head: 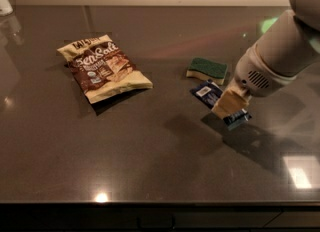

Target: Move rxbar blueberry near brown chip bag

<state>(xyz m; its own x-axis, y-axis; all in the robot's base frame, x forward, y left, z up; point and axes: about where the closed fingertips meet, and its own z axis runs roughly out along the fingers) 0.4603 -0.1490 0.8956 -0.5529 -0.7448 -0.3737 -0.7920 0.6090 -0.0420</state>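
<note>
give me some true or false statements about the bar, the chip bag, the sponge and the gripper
1. The gripper, right of centre just in front of the sponge, is shut on the rxbar blueberry. True.
2. The rxbar blueberry touches the brown chip bag. False: the bag lies well apart, to its left.
3. The sponge lies green side up. True.
4. The sponge sits on the brown chip bag. False: it rests on the table, right of the bag.
</note>
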